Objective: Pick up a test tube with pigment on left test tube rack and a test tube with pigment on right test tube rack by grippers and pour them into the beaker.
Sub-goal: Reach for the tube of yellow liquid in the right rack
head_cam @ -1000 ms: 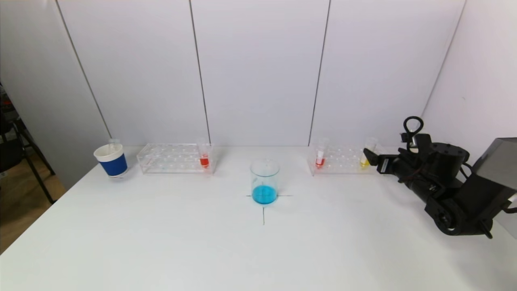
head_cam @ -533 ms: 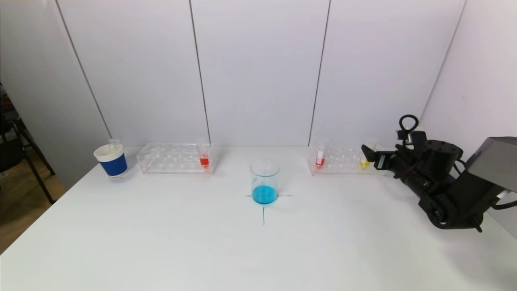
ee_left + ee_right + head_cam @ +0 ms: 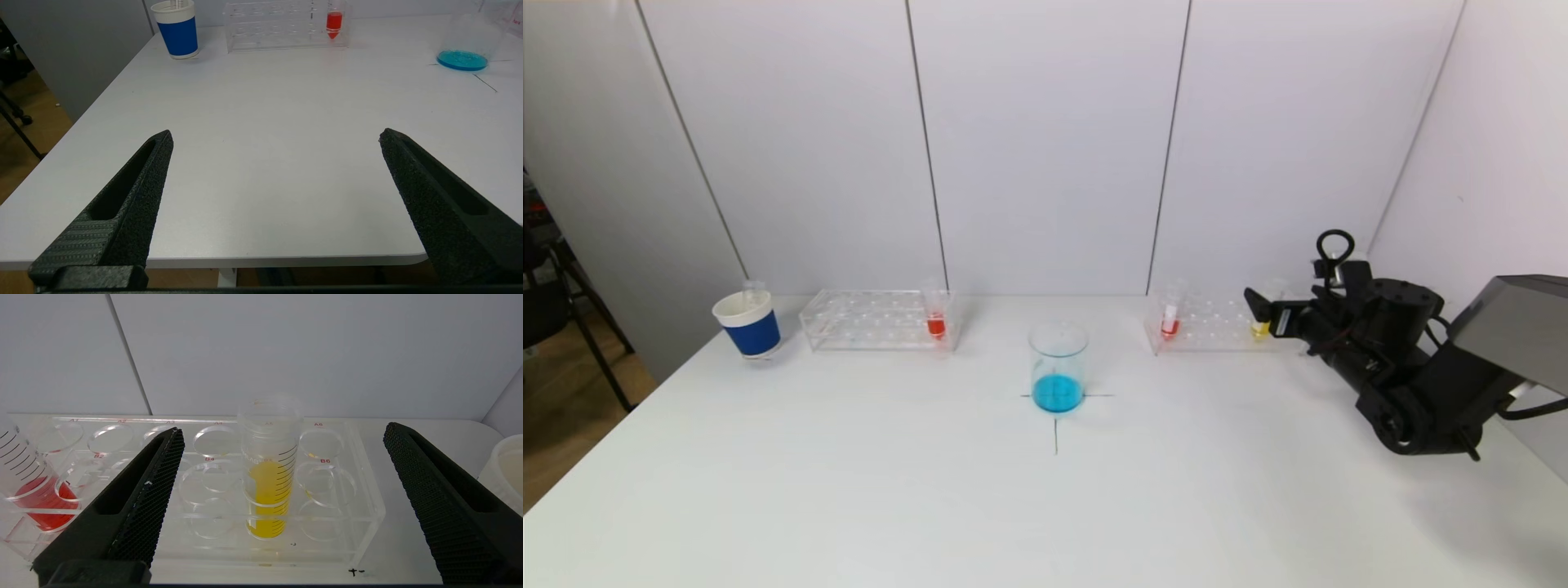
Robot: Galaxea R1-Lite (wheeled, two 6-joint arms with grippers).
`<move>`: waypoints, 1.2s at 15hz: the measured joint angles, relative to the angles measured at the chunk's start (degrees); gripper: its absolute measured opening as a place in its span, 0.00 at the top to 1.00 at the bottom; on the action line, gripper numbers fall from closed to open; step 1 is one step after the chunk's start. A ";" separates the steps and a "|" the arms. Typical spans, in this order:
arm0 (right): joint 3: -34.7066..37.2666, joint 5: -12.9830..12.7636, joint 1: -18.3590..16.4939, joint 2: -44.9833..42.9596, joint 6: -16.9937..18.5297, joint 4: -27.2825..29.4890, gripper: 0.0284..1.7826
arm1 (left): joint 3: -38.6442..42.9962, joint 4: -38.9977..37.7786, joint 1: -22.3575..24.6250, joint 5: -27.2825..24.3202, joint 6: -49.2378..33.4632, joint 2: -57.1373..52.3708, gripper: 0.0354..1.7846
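Observation:
The clear beaker with blue liquid stands mid-table. The left rack holds a red tube. The right rack holds a red tube and a yellow tube. My right gripper is open and empty, just in front of the yellow tube. In the right wrist view the yellow tube stands upright in its rack between the spread fingers of the gripper, a little beyond their tips. My left gripper is open and empty over the table's near edge, out of the head view.
A blue-and-white paper cup stands left of the left rack. A white cup rim shows beside the right rack. The wall runs close behind both racks. A black cross mark lies under the beaker.
My right arm has moved left and forward, bringing its open gripper up to the yellow tube. Nothing else has moved.

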 joint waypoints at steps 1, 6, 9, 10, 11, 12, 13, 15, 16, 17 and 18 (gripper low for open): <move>-0.37 0.00 0.17 0.29 -0.09 0.00 0.01 | 0.00 0.00 0.00 0.00 -0.02 0.00 0.01; -2.95 -1.22 0.39 2.15 -0.54 -0.13 0.01 | 0.00 0.00 0.00 0.00 -0.05 0.00 0.01; -4.17 -1.55 0.41 3.25 -0.61 -0.35 0.01 | 0.00 -0.02 0.00 0.00 0.00 0.00 0.01; -4.36 -1.63 0.41 3.52 -0.63 -0.38 0.01 | 0.00 -0.02 0.00 0.00 -0.02 0.00 0.01; -4.50 -1.63 0.41 3.69 -0.63 -0.41 0.01 | 0.00 0.00 0.00 0.05 0.00 0.00 0.01; -4.56 -1.63 0.41 3.80 -0.63 -0.52 0.01 | 0.00 -0.02 0.00 0.05 0.00 0.00 0.01; -4.66 -1.63 0.41 3.91 -0.63 -0.55 0.01 | 0.00 0.00 0.00 0.02 0.00 0.00 0.01; -4.83 -1.63 0.41 4.13 -0.56 -0.66 0.01 | 0.00 -0.02 0.00 0.05 0.00 0.00 0.01; -5.02 -1.80 0.41 4.27 -0.59 -0.66 0.01 | 0.00 -0.02 0.00 0.02 0.00 0.00 0.01; -5.19 -1.94 0.41 4.46 -0.61 -0.68 0.01 | 0.00 0.00 0.00 0.00 -0.02 0.00 0.01; -5.38 -1.97 0.44 4.60 -0.61 -0.71 0.01 | 0.00 -0.02 0.00 0.02 -0.02 0.00 0.01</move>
